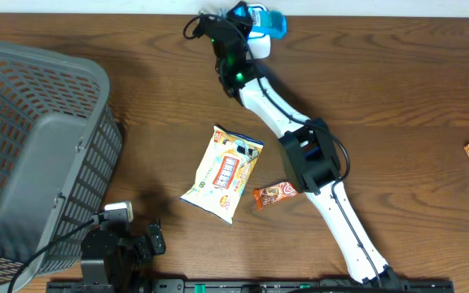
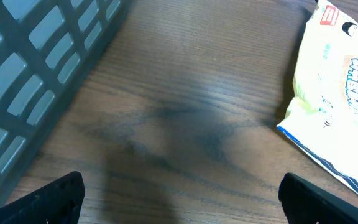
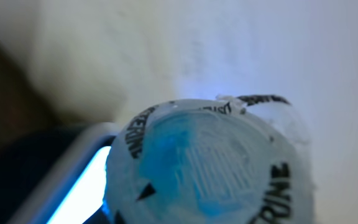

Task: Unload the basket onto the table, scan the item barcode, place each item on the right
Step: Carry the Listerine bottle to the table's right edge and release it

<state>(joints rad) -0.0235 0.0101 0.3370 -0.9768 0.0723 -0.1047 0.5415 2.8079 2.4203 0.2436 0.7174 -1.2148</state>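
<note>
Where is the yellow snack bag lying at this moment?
In the overhead view the snack bag lies flat near the middle of the table, right of the grey basket, with a small orange wrapper just off its lower right corner.

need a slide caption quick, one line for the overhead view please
Right gripper holds a blue bottle at the far edge of the table; snack bag, orange wrapper and grey basket sit nearer.
</note>
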